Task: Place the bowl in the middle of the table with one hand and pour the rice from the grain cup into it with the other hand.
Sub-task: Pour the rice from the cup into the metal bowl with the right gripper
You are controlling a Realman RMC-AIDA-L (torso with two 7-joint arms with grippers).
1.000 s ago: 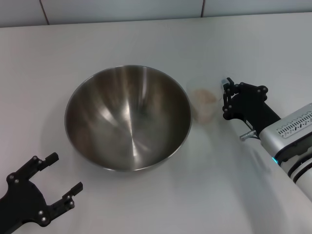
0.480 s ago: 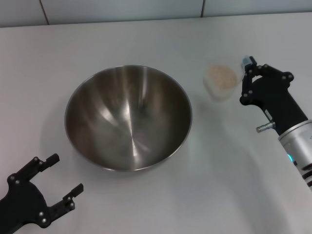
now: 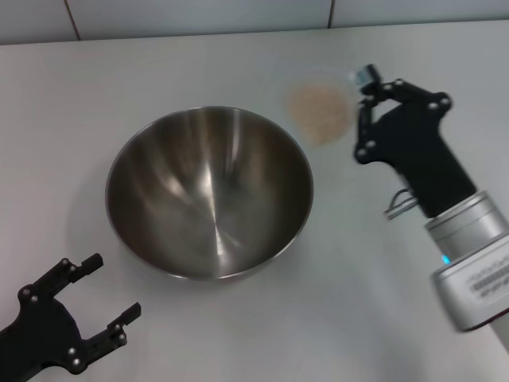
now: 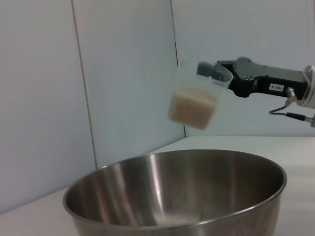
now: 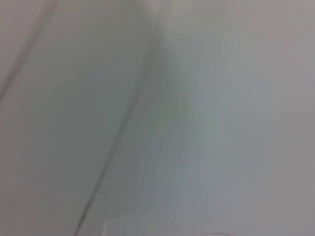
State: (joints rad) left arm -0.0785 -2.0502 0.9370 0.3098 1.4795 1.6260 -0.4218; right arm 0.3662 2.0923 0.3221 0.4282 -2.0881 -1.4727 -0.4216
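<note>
The steel bowl (image 3: 209, 191) stands on the white table (image 3: 342, 302) near its middle, empty; it also shows in the left wrist view (image 4: 177, 191). My right gripper (image 3: 359, 99) is shut on the rim of the translucent grain cup (image 3: 320, 107) and holds it in the air, right of and behind the bowl. The cup (image 4: 196, 97) is slightly tilted and high above the bowl's rim. The rice (image 3: 319, 111) fills the cup's lower part (image 4: 192, 107). My left gripper (image 3: 95, 298) is open and empty at the front left, near the bowl.
A tiled wall (image 3: 199, 16) runs along the table's far edge. The right wrist view shows only a blurred pale surface.
My right gripper has lifted the grain cup off the table and carried it up and to the left, toward the bowl. The left gripper has stayed in place.
</note>
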